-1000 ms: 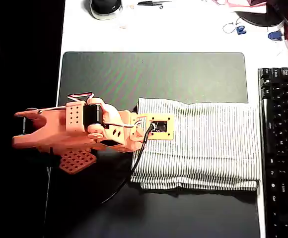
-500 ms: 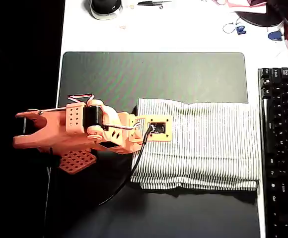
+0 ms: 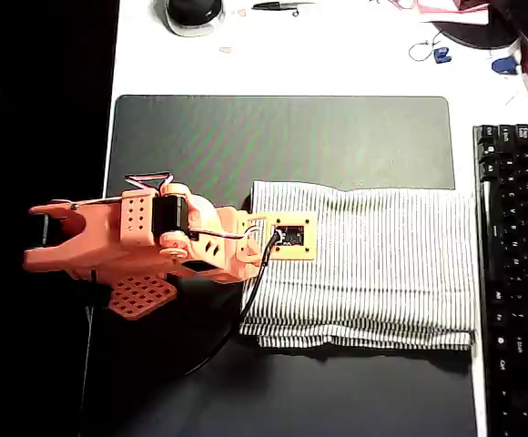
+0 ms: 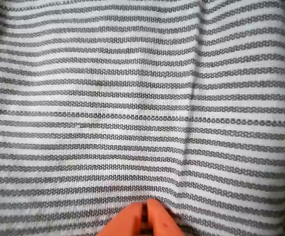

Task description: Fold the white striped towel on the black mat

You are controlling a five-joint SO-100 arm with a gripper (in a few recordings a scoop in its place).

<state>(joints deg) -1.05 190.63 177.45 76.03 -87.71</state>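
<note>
The white striped towel [image 3: 373,264] lies already doubled on the black mat [image 3: 282,137], layered edges showing along its near side in the overhead view, its right edge just beside a black keyboard [image 3: 514,273]. The orange gripper [image 4: 145,221] sits low over the towel's left edge, fingertips together and pressed into the weave in the wrist view, though whether any cloth is pinched I cannot tell. Thin, limp and light, likely to slide and bunch; best taken at a corner, all layers together.
</note>
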